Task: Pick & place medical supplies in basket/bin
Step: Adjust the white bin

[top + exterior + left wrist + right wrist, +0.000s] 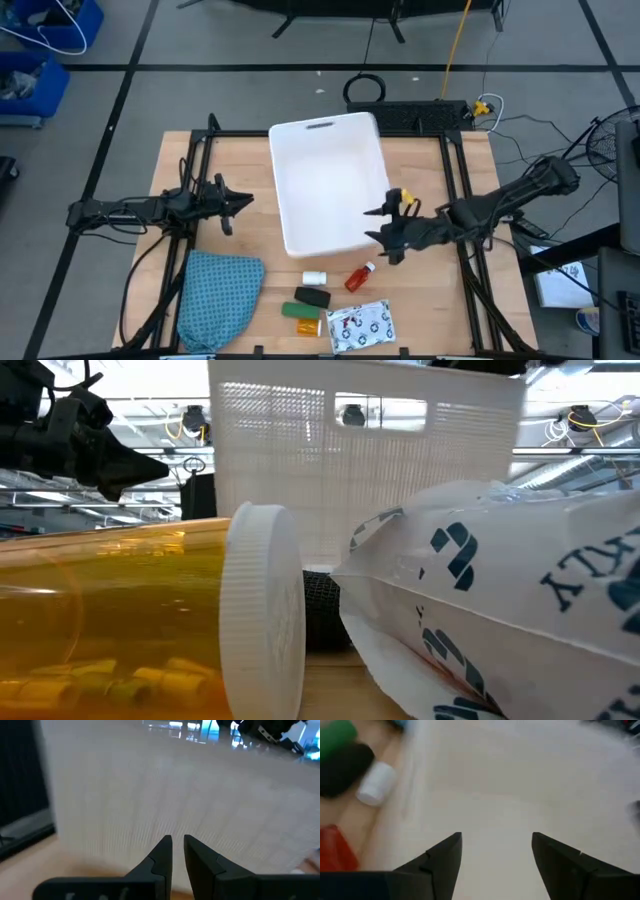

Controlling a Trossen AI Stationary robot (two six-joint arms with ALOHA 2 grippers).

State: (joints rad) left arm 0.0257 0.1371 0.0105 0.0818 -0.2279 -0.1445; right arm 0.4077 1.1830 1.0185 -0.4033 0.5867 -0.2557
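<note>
The white bin (330, 180) stands mid-table, its handle slot at the far short side. The supplies lie on the table in front of its near end: white bottle (314, 277), red bottle (358, 277), black oblong (312, 296), green block (298, 311), orange vial (307, 326) and patterned packet (360, 325). My right gripper (372, 222) is open, above the bin's near right corner; its wrist view (497, 845) looks into the bin, with the white bottle beside it. My left gripper (245, 200) is shut and hovers just left of the bin's left wall (175, 795).
A teal-blue textured cloth (218, 300) lies near the table's near left corner. In the low view the orange vial (120, 620) and the packet (500, 590) fill the foreground, with the bin (370, 460) behind. Bare wood shows on both sides of the bin.
</note>
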